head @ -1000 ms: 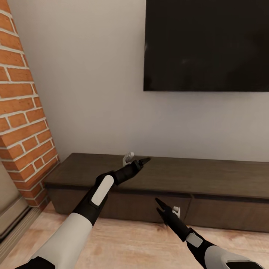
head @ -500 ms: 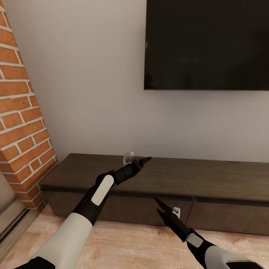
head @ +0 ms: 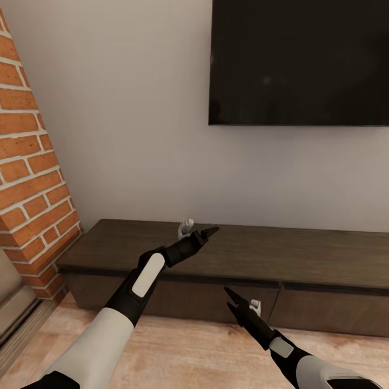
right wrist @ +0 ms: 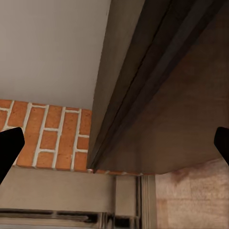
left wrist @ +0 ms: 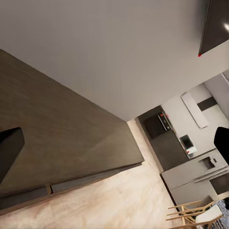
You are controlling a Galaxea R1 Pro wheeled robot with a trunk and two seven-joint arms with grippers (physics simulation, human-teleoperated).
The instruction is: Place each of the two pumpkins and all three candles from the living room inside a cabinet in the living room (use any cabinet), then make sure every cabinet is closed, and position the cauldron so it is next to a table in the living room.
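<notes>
Spanning the head view from 8 o'clock to 3 o'clock, the cabinet stood against the wall with its flat fronts shut, below the TV at 1 o'clock and beside the brick fireplace at 9 o'clock. The left gripper hovered over the cabinet top near centre, fingers apart. The right gripper hung at 5 o'clock before a cabinet front, fingers likewise spread wide.
</notes>
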